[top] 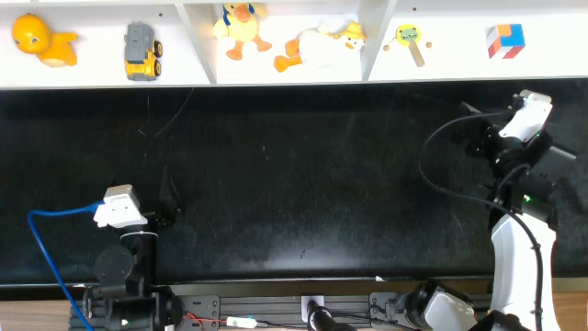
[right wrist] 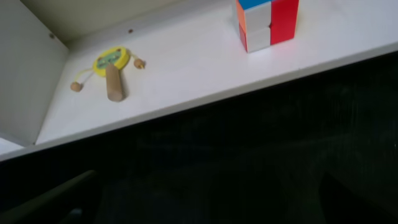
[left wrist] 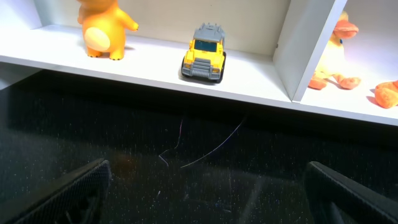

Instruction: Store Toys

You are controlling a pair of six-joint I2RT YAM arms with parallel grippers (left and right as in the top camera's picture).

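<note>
One yellow truck point(left wrist: 204, 53) sits shelved beyond the left end effector point(left wrist: 208, 190).

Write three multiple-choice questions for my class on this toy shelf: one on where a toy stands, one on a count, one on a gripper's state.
1. Which shelf compartment holds the yellow truck?
A left
B middle
C right

2. How many toys are in the middle compartment?
A one
B two
C four

3. The left gripper is:
A open and empty
B shut on a toy
C open around a toy

Answers:
1 A: the truck stands beside the orange toy, left of the first divider.
2 B: two plush ducks lie there and nothing else.
3 A: its fingers stand wide apart with only bare black table between them.
</note>
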